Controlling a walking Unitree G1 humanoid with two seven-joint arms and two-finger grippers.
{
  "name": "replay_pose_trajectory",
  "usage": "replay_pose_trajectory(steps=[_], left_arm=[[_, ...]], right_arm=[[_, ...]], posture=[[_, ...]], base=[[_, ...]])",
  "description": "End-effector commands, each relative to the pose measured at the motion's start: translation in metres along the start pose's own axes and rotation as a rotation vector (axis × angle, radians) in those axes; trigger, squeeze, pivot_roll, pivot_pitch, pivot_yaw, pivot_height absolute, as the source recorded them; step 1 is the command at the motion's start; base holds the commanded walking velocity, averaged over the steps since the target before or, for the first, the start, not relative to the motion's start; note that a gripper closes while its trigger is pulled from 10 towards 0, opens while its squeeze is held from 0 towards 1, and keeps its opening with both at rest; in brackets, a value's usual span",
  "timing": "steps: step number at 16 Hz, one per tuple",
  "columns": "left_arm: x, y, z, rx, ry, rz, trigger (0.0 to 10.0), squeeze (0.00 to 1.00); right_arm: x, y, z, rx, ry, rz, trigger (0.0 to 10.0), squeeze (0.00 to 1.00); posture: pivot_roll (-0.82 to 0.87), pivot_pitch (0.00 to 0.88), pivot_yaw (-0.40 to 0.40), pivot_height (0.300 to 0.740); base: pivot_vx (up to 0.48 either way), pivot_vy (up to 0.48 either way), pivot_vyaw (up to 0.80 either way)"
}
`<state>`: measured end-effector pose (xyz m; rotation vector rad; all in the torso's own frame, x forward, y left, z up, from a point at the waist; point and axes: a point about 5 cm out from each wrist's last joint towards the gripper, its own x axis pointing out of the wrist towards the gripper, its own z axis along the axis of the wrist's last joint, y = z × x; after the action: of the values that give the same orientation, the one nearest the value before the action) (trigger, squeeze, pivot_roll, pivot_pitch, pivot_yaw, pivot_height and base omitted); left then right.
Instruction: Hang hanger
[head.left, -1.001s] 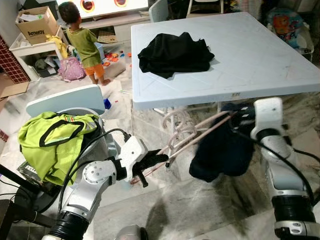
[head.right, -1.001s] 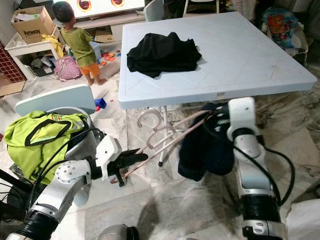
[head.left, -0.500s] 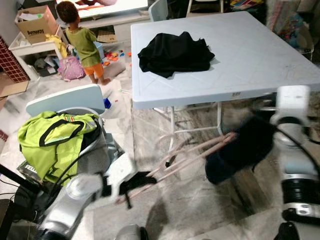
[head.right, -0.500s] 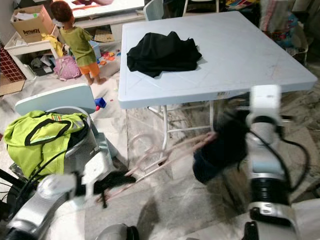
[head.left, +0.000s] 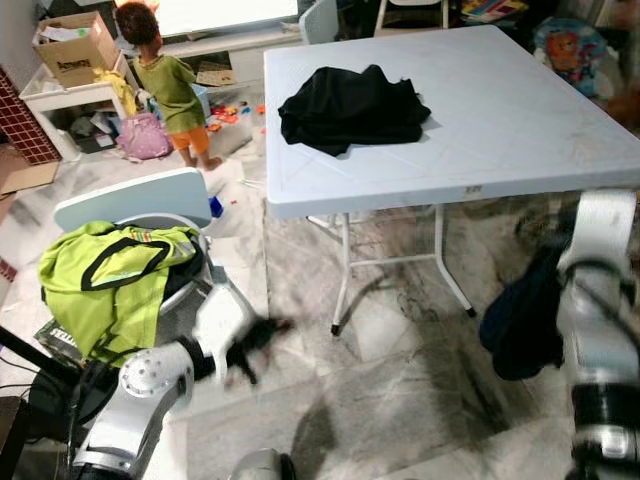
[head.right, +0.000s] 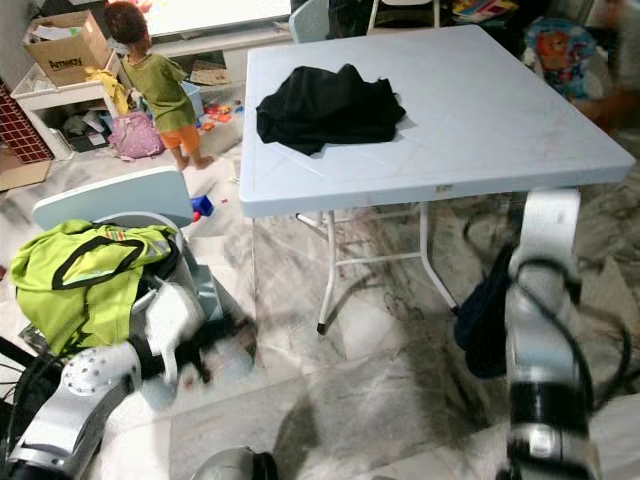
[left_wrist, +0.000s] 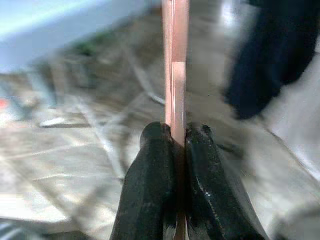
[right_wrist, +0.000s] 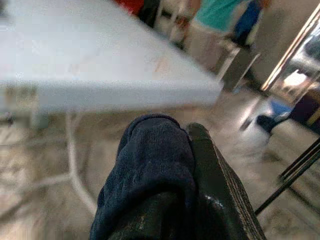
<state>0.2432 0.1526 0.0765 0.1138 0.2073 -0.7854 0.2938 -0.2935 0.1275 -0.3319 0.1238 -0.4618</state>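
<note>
In the left wrist view my left gripper (left_wrist: 176, 132) is shut on the thin pink hanger (left_wrist: 175, 75), which runs straight out from between the black fingers (left_wrist: 150, 175). In the eye views that gripper (head.left: 255, 340) is a dark blur low over the floor beside the chair. My right gripper (right_wrist: 185, 140) is shut on a dark navy garment (right_wrist: 150, 170). The garment (head.left: 520, 320) hangs from the right arm (head.left: 598, 270) at the right, beside the table's front corner and away from the hanger.
A white folding table (head.left: 520, 110) stands ahead with a black garment (head.left: 350, 105) on it. A pale blue chair (head.left: 130, 200) at the left carries a lime green shirt (head.left: 105, 275). A small person (head.left: 165, 85) stands at the back left among toys and a cardboard box (head.left: 75, 45).
The right arm swung to the right with the navy garment, which came off the hanger. The left gripper moved slightly left with the hanger.
</note>
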Motion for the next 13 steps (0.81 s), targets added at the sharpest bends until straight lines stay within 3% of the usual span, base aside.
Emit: replay_pose_trajectory(steps=[1, 2, 3, 4, 5, 6, 10, 13], left_arm=[[-0.003, 0.01, 0.006, 0.025, -0.02, 0.118, 7.1, 0.0], [-0.002, 0.01, 0.008, 0.026, -0.015, 0.145, 10.0, 0.0], [0.0, 0.012, 0.012, 0.019, -0.023, 0.217, 10.0, 0.0], [-0.001, 0.014, 0.017, 0.018, -0.058, 0.273, 10.0, 0.0], [-0.002, 0.02, 0.025, 0.017, -0.11, 0.349, 10.0, 0.0], [-0.001, 0.024, 0.032, -0.028, -0.162, 0.42, 10.0, 0.0], [0.008, 0.022, 0.044, -0.063, -0.21, 0.44, 10.0, 0.0], [0.009, 0.022, 0.049, -0.06, -0.224, 0.455, 10.0, 0.0]], right_arm=[[-0.007, 0.005, 0.014, 0.026, -0.089, 0.06, 0.0, 0.0], [-0.017, 0.007, 0.01, 0.02, -0.102, 0.112, 0.0, 0.0], [-0.033, 0.011, 0.002, 0.063, -0.101, 0.201, 0.9, 0.0], [-0.043, 0.01, -0.001, 0.06, -0.116, 0.232, 3.2, 0.0], [-0.05, 0.012, 0.0, 0.073, -0.132, 0.26, 4.1, 0.0], [-0.055, 0.017, 0.005, 0.091, -0.158, 0.284, 10.0, 0.0], [-0.051, 0.027, 0.027, 0.155, -0.212, 0.309, 10.0, 0.0], [-0.052, 0.031, 0.04, 0.144, -0.279, 0.335, 10.0, 0.0]], posture=[[-0.01, 0.0, 0.039, 0.74], [-0.01, 0.0, 0.038, 0.74], [-0.01, 0.0, 0.039, 0.74], [-0.01, 0.0, 0.044, 0.74], [-0.02, 0.0, 0.047, 0.74], [-0.02, 0.0, 0.051, 0.74], [-0.02, 0.0, 0.056, 0.74], [-0.01, 0.0, 0.054, 0.74]], base=[[0.0, 0.0, 0.0], [0.0, 0.0, 0.0], [0.0, 0.0, 0.0], [0.0, 0.0, 0.0], [0.0, 0.0, 0.0], [0.0, 0.0, 0.0], [0.0, 0.0, 0.0], [0.165, 0.0, 0.0]])
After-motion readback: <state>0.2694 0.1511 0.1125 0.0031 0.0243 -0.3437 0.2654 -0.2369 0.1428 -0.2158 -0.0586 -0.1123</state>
